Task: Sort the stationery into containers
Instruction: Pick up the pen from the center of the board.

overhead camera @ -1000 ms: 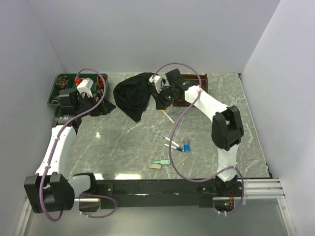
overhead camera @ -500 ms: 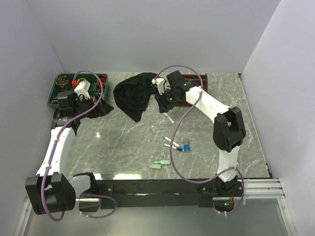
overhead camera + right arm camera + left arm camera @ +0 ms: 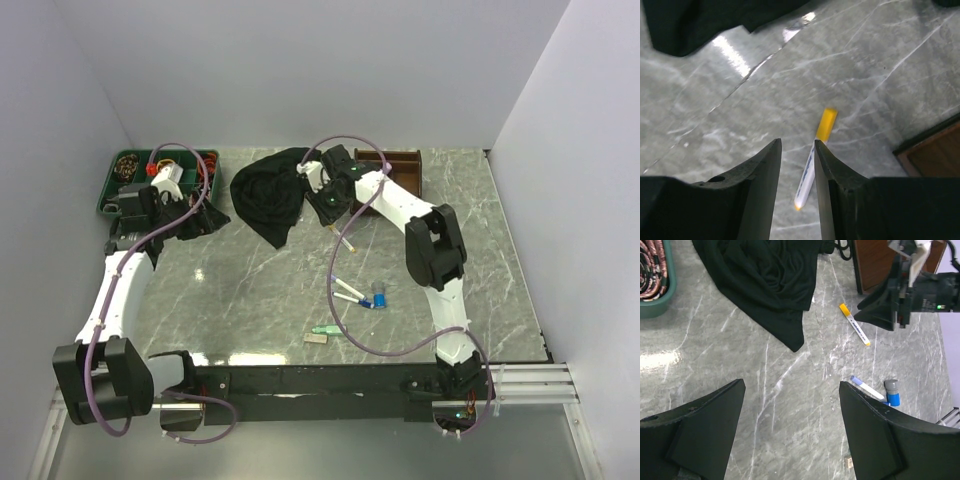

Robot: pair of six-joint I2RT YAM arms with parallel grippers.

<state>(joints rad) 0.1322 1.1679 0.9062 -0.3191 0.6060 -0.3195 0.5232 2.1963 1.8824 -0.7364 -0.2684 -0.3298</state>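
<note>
Grey marble tabletop (image 3: pixel 250 290) shows on both sides of the right gripper (image 3: pixel 797 145). It points down, fingers narrowly parted and empty, with a yellow-capped marker (image 3: pixel 809 172) below the gap. The wooden organiser (image 3: pixel 935 150) is near its right, the black cloth (image 3: pixel 690 20) farther left. The left gripper (image 3: pixel 791 385) hangs spread wide, holding nothing, with the green tray (image 3: pixel 660 310) just to its left.

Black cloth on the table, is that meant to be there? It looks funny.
It does stand out. The black cloth lies crumpled in a heap on the table between the green tray and the wooden box. It is much bigger than the pens and is not stationery.
</note>
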